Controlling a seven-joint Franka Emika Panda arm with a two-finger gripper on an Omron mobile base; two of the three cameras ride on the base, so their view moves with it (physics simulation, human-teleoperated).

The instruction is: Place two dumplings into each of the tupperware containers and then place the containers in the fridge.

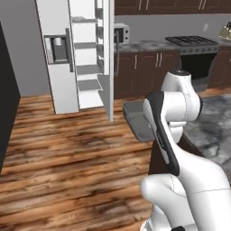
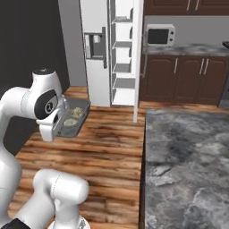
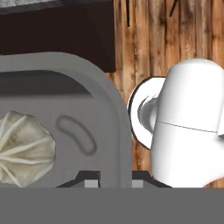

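the dark grey container [image 2: 71, 118] at the left middle of the right base frame already carried two dumplings [image 2: 74, 112] and hung over the wood floor [image 1: 67, 153] with the gripper [image 3: 113, 178] clamped together on its rim, so by my reading the filling of this tray was done and its carry to the fridge [image 1: 74, 54], door open at the upper left of the left base frame, was left, with the whitish tray's state unknown. the tray was smooth, shallow and round-cornered, the dumplings pale and pleated, the fridge shelves pale, the counter [image 2: 188, 161] mottled grey stone.
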